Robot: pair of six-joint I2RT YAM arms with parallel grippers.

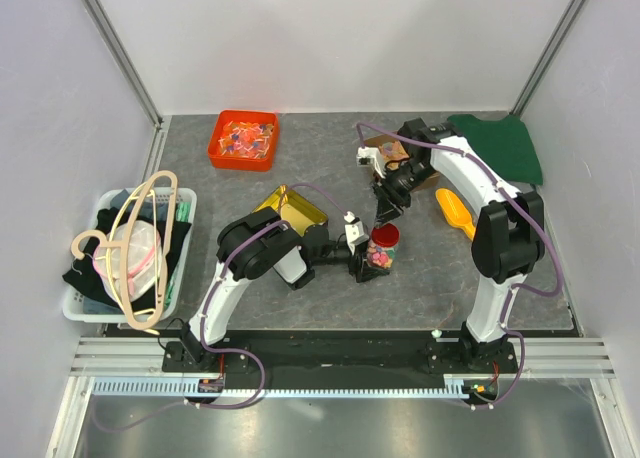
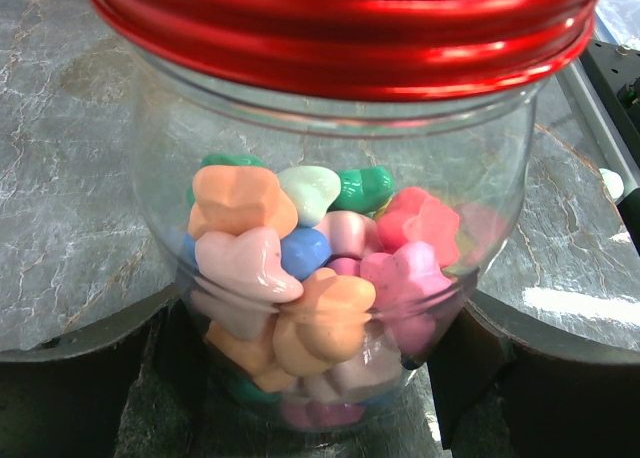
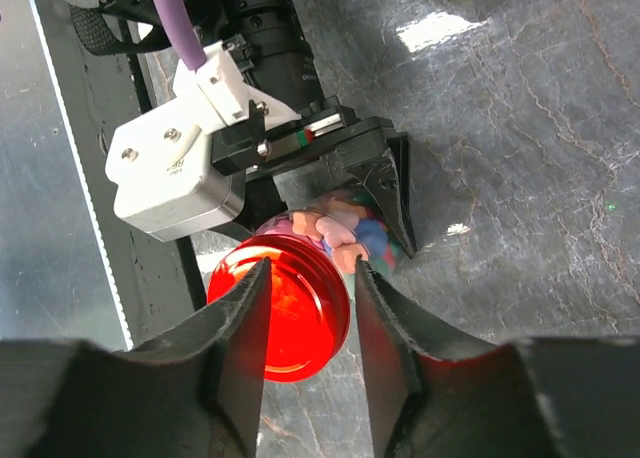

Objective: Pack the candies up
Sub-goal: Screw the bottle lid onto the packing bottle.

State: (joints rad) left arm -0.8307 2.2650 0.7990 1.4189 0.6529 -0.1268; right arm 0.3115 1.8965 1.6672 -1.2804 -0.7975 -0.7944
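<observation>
Candies [image 2: 310, 288] are noted inside the clear jar [image 2: 330, 158], heaped to about half its height. They are chunky, glossy, pebble-like lumps in orange, pale pink, hot pink, green, blue and white. The jar is capped by a red lid [image 2: 340, 28] and clasped low on its body by the left gripper [image 2: 310, 408], while the right gripper [image 3: 310, 270] is held over the lid with fingers only slightly parted; the lid is not pinched.

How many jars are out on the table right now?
1: the red-lidded jar mid-table, held by left pincer, right pincer at its lid. Clutter in the basket could hide more.
</observation>
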